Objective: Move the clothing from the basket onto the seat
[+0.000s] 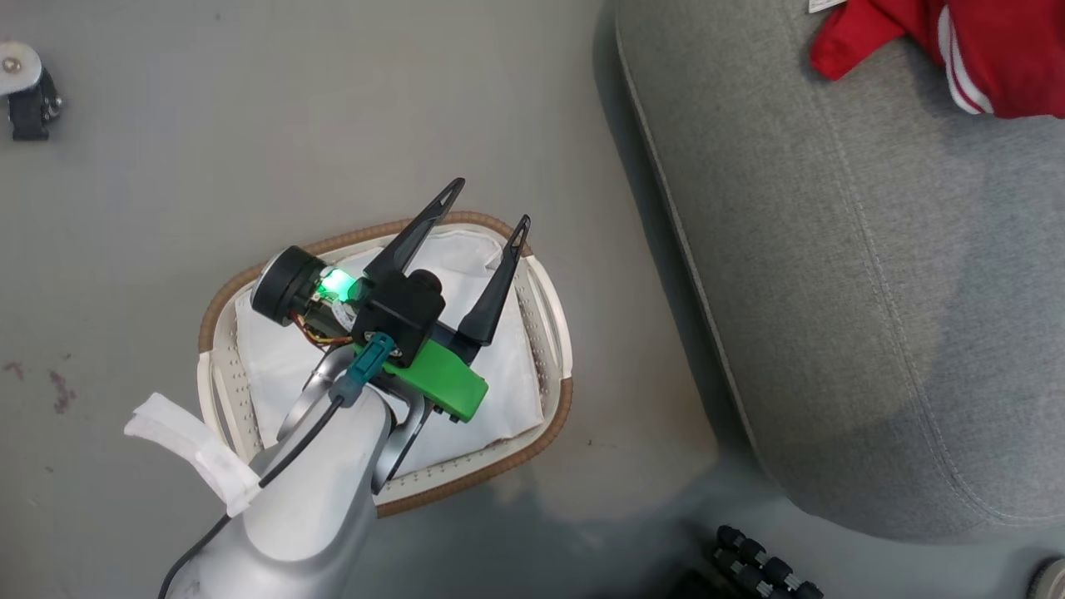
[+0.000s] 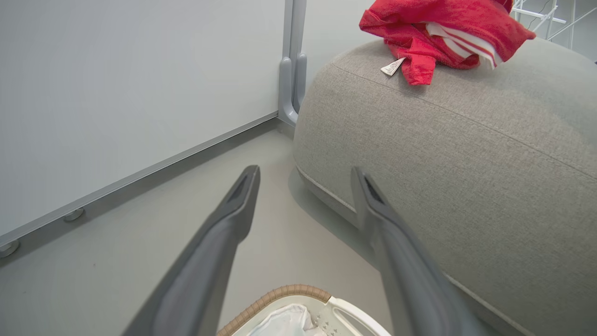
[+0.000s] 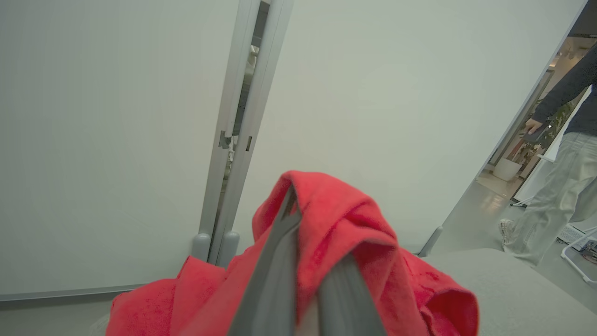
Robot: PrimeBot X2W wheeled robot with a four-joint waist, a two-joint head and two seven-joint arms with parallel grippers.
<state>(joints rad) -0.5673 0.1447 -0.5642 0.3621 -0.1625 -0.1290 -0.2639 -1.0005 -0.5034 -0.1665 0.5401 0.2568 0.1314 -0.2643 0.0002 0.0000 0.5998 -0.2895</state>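
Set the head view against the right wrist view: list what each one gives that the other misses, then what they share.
Head view: the basket with its white liner on the floor, and the left gripper above it, jaws open and holding nothing.
Right wrist view: the right gripper, jaws shut on a fold of the clothing, wall panels behind, and a person standing at the right edge.
Shared: the red clothing and the grey seat on which it lies.
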